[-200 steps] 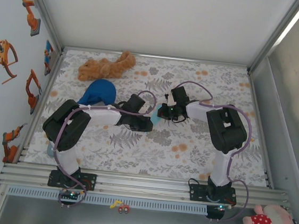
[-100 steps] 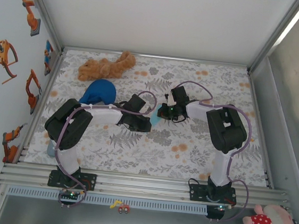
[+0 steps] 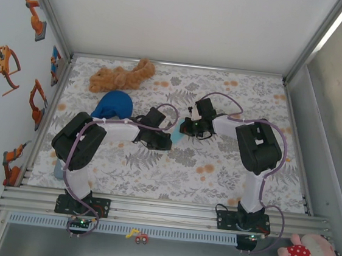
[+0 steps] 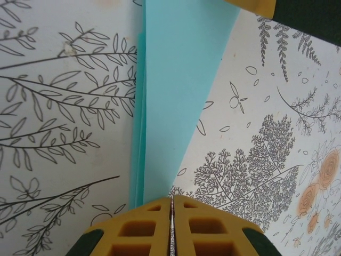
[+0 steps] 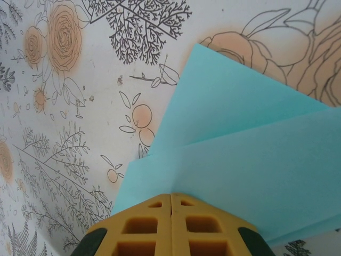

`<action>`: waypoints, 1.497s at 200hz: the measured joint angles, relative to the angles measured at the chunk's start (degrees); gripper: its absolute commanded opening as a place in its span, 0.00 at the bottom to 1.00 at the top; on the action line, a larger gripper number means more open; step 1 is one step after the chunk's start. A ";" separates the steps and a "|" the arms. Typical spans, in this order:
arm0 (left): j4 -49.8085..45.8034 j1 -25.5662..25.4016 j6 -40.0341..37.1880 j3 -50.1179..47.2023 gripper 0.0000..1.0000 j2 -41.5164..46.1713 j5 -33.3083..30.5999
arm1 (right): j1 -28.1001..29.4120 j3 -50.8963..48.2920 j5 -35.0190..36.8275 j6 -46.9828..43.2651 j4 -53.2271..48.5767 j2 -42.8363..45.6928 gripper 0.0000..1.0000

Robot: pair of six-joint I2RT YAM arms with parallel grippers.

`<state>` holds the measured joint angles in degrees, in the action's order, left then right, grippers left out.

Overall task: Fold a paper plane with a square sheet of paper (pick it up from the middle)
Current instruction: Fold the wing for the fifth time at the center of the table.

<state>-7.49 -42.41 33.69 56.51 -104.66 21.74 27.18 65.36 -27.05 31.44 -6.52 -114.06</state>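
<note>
Left wrist view shows you the paper as a long, narrow wedge with several layers stacked along its left edge. The left gripper is closing on its narrow end, fingers still slightly apart with only the sheet between them. In the right wrist view, the right gripper is clamped shut on the wider folded layers. From above, the paper sits mid-table, a small patch between the two gripper tips. Whether it rests on the table or hangs just above it, you cannot tell.

The step looks like setting a lengthwise crease. Once the left gripper has closed, hold both pinches firm and draw the paper only lightly taut, because thin paper is likely to tear or slip if the arms pull apart. Line up the stacked left edges before you press anything flat.

The grippers stand very close together, so move one at a time. The dome lies near the left arm's far side and the plush by the far edge. Bare table opens toward you and to the right.
</note>
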 measured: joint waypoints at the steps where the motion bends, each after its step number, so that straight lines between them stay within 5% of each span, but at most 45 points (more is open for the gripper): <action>1: 0.00 0.02 -0.02 0.00 0.10 0.00 0.00 | 0.00 0.00 0.00 0.00 0.00 0.00 0.02; 299: 5.51 3.63 0.22 -8.22 0.09 3.34 4.61 | 0.00 0.52 0.00 0.00 -0.28 -0.37 0.01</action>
<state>-1.98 -38.79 33.91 48.29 -101.32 26.35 27.18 65.89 -27.05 31.44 -6.81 -114.43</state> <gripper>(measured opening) 0.093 0.050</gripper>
